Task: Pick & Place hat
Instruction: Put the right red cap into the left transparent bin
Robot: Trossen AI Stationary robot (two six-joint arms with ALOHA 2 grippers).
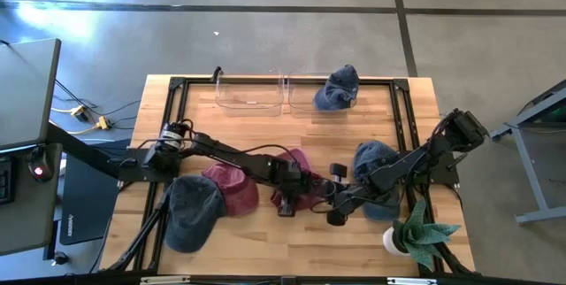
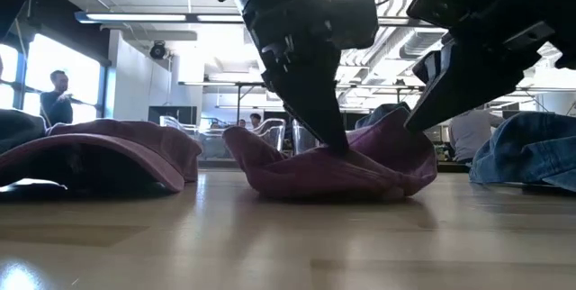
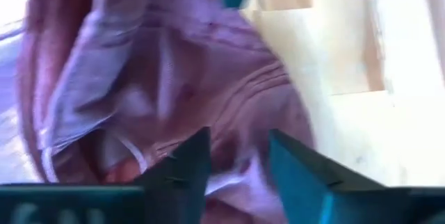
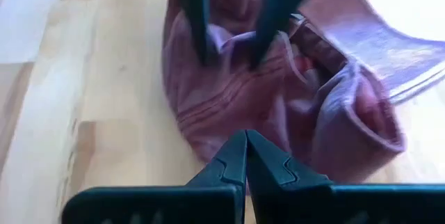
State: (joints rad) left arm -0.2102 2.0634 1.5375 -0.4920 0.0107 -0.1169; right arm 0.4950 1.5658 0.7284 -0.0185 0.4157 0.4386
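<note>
A maroon hat (image 1: 296, 172) lies crumpled at the table's middle, also in the low view (image 2: 333, 164) and the right wrist view (image 4: 278, 92). My left gripper (image 1: 287, 195) stands over it, open, fingers pointing down (image 4: 233, 50). My right gripper (image 1: 317, 198) comes from the right, low at the hat's right edge, and is shut (image 4: 245, 144). A second maroon hat (image 1: 232, 188) and a grey-blue hat (image 1: 190, 212) lie flat to the left. My left gripper comes from above, and both fingertips (image 4: 201, 50) stand on the hat's crumpled crown. A ridge of cloth (image 4: 233, 40) is bunched between the open fingers. The hat rests on the table. My right gripper has its shut tips at the hat's right edge (image 2: 405, 128), slanting down from the right. That edge stands raised against the tips while the hat's underside stays on the table. The wrist view hides how many layers lie between the fingers.
A blue hat (image 1: 376, 163) lies under my right arm. Two clear bins (image 1: 249, 92) stand at the far edge, and the right one holds another blue hat (image 1: 338, 88). A potted plant (image 1: 416, 234) is at the near right corner. A person (image 2: 58, 96) stands far off.
</note>
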